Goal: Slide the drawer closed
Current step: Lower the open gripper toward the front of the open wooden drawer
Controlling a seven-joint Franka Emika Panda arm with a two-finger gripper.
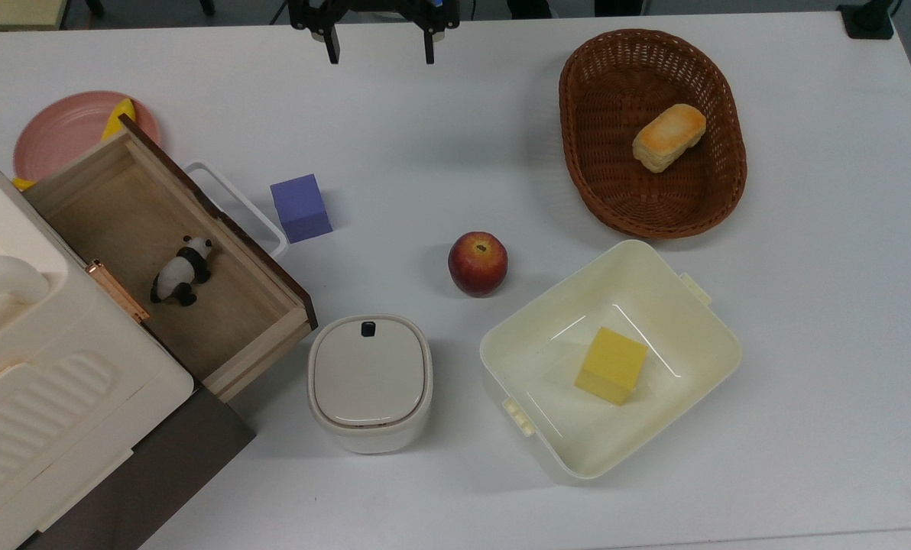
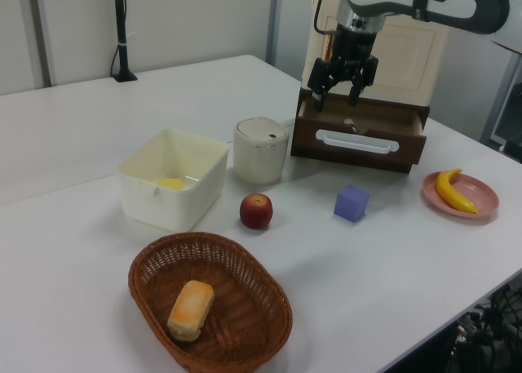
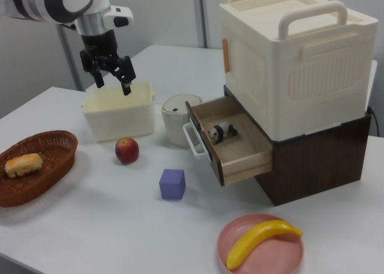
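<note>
Drawer stands pulled out, a panda figure inside. Tool hangs above the desk, fingers apart, holding nothing.

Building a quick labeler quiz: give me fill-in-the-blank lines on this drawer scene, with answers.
1. The drawer stands ____, not yet slid shut.
2. Inside the drawer lies a toy ____.
3. The bread roll sits in the wicker ____.
4. The gripper hangs above the table with its jaws ____, holding nothing.

Answers: open; panda; basket; open
</note>
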